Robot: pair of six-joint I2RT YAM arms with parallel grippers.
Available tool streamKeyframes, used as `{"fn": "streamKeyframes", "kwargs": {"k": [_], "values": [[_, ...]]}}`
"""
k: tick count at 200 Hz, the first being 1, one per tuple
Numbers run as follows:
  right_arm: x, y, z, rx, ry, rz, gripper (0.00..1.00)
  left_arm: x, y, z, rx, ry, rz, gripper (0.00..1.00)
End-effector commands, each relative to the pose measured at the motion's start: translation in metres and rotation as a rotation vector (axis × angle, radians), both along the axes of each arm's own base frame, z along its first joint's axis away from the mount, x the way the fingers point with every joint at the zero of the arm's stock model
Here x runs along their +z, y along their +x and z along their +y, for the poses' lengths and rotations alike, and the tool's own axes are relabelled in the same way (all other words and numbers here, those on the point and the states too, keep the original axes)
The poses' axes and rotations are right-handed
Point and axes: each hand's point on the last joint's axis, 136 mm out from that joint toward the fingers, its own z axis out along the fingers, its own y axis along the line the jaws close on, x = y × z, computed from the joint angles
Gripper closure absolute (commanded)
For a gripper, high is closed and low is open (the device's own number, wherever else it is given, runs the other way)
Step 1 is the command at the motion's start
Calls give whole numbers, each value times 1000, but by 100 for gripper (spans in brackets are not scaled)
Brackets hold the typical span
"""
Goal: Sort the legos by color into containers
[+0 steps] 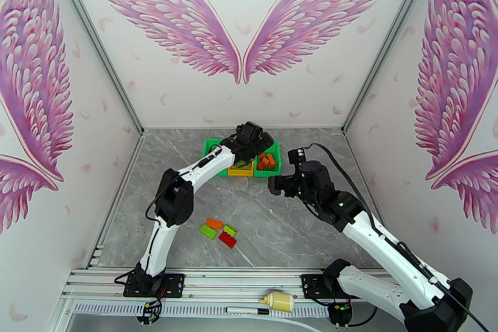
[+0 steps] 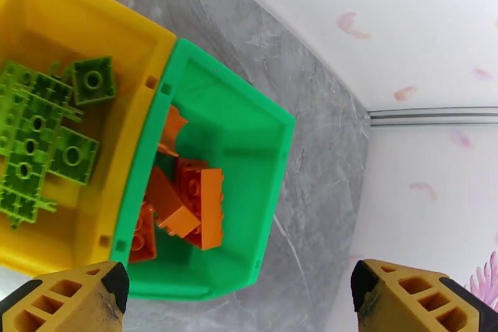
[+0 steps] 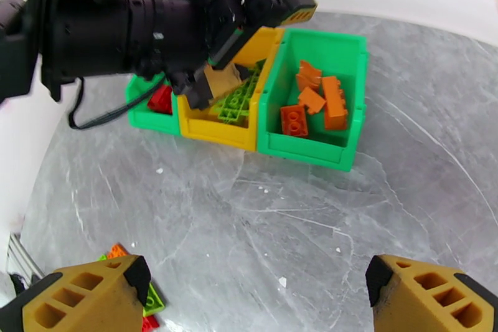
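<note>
Sorting under way: the left gripper (image 2: 239,302), jaws spread wide, hovers over the containers – the yellow bin (image 2: 68,15) of lime green legos (image 2: 37,134) beyond its left finger, the green bin (image 2: 249,109) of orange legos (image 2: 199,202) just ahead between the jaws. The right gripper (image 3: 255,296), jaws likewise spread, hangs above the table (image 3: 280,202), loose legos (image 3: 154,301) beside its left finger.

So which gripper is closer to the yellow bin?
Left. The left gripper hangs near the yellow bin; the right gripper sits apart, to its right and in front.
</note>
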Motion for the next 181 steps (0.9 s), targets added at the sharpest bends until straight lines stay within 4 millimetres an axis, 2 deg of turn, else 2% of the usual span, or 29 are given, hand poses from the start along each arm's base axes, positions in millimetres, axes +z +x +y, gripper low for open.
{"fn": "streamKeyframes", "kwargs": {"k": [1, 75, 84, 86, 89, 113, 146, 181], "values": [[-2, -3, 20, 148, -14, -7, 3, 29, -16, 35, 29, 59, -69, 1], [-40, -21, 79, 375, -102, 99, 0, 18, -77, 129, 160, 132, -56, 1], [-47, -26, 89, 413, -118, 111, 0, 25, -81, 139, 168, 141, -77, 1], [-48, -27, 91, 422, -121, 113, 0, 16, -86, 144, 168, 162, -63, 1], [-50, -29, 94, 434, -125, 120, 0, 13, -89, 149, 168, 176, -62, 1], [-69, -46, 120, 554, -159, 182, 0, 16, -105, 185, 170, 314, -104, 1], [-93, -64, 147, 664, -185, 246, 0, 14, -128, 221, 165, 387, -104, 1], [-122, -73, 163, 730, -247, 294, 1, 4, -151, 252, 222, 360, -60, 1]]}}
